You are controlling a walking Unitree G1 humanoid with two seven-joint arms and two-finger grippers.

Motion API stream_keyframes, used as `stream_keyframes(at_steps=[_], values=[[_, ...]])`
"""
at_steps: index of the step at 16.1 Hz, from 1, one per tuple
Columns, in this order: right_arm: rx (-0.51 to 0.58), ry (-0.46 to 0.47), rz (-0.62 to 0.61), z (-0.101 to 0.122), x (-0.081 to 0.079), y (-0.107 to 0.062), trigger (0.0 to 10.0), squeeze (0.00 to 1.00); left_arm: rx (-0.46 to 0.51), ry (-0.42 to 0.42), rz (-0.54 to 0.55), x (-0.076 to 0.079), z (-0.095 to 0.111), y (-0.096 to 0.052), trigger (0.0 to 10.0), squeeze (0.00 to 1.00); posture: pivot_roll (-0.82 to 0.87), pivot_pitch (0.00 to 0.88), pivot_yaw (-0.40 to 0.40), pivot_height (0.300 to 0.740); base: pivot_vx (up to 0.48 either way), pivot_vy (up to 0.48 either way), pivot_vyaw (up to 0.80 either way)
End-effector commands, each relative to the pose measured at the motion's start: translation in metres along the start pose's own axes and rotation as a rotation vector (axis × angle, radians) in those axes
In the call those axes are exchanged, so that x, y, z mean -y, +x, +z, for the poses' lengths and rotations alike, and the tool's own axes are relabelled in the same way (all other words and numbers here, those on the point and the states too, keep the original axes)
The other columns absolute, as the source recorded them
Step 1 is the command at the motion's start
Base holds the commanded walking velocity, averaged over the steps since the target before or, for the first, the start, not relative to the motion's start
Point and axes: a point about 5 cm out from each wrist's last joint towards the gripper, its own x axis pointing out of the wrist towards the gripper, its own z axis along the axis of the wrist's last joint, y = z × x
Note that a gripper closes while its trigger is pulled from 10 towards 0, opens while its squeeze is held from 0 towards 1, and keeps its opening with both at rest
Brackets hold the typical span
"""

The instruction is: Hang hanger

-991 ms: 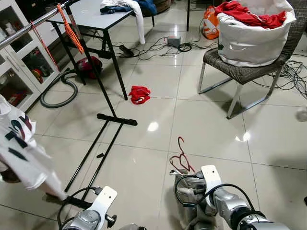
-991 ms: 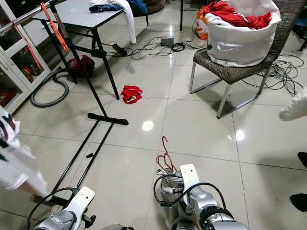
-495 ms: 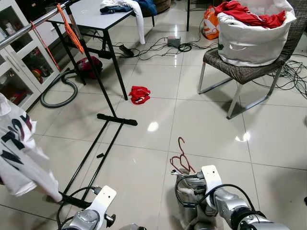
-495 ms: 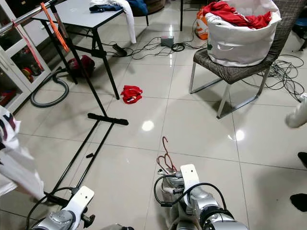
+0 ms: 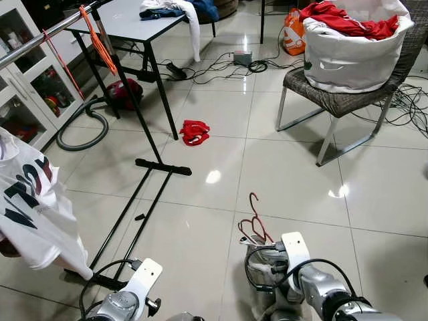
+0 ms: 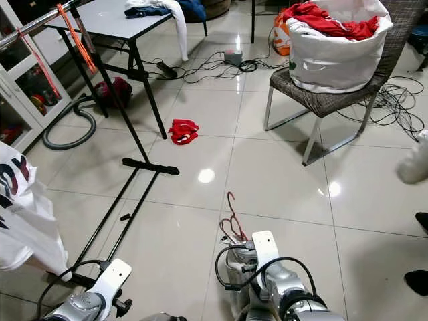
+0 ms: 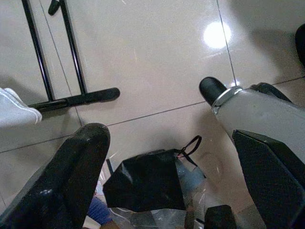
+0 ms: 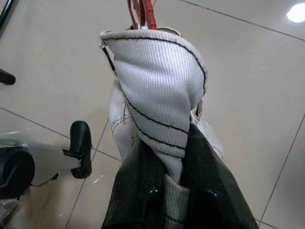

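A red wire hanger (image 5: 253,217) sticks up from my right gripper (image 8: 174,195), low in front of me. The gripper is shut on the white ribbed collar of a garment (image 8: 152,86) draped over the hanger. The hanger's red wires (image 8: 142,8) poke out of the collar. The clothes rack stands to my left, with a silver rail (image 5: 40,37) and a black floor base (image 5: 162,167). A white printed T-shirt (image 5: 30,207) hangs at its near end. My left gripper (image 7: 176,179) hangs low, open, with nothing between its fingers.
Orange hangers (image 5: 99,40) hang on the rail. A red cloth (image 5: 194,131) lies on the tiles beyond the rack base. A chair (image 5: 334,100) with a full laundry bag (image 5: 351,50) stands at the right. A table (image 5: 127,23), a vacuum hose (image 5: 83,130) and floor cables lie further back.
The white T-shirt on the rack has swung and turned, now showing more of its print. My right gripper and hanger have barely moved.
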Motion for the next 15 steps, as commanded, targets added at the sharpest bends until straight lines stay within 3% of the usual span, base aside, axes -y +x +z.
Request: stream_keyframes(at_steps=[1, 15], values=[[0.011, -0.002, 0.011, 0.0012, -0.0041, 0.0005, 10.0, 0.0, -0.005, 0.015, 0.019, -0.0085, 0.0013, -0.0014, 10.0, 0.0, -0.2, 0.0, 0.142, 0.74, 0.0, 0.0, 0.0], [0.009, -0.005, -0.002, -0.0008, 0.0, -0.0001, 10.0, 0.0, 0.002, 0.022, 0.022, -0.009, 0.0066, -0.0009, 10.0, 0.0, -0.19, 0.0, 0.131, 0.74, 0.0, 0.0, 0.0]])
